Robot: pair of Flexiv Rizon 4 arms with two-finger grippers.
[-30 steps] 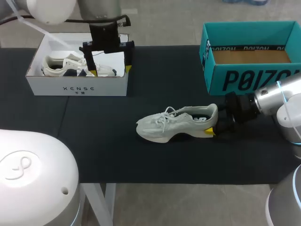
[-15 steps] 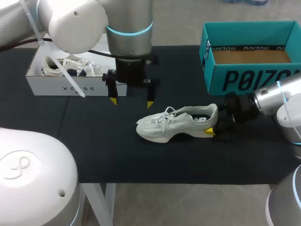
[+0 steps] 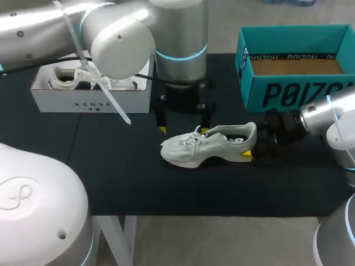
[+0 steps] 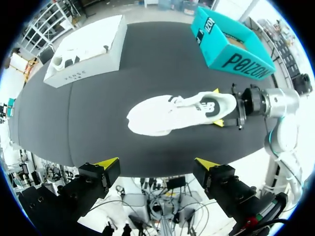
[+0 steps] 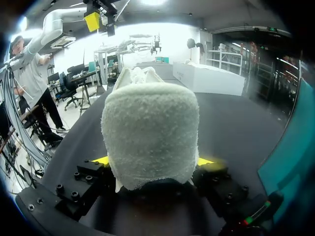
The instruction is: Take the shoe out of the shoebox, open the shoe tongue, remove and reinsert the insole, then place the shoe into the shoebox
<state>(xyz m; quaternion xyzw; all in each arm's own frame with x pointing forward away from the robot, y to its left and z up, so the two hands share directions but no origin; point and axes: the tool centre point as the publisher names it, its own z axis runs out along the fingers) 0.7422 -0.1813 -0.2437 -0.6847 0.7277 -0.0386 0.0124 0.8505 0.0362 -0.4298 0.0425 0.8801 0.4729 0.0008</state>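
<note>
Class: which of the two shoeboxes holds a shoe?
The white shoebox at the left; a shoe lies in it. The teal shoebox shows only bare cardboard floor.

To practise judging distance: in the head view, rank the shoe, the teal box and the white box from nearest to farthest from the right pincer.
1. Shoe: its heel sits in the right pincer.
2. Teal box: just behind the pincer, at the table's right.
3. White box: far across, at the table's left.
</note>
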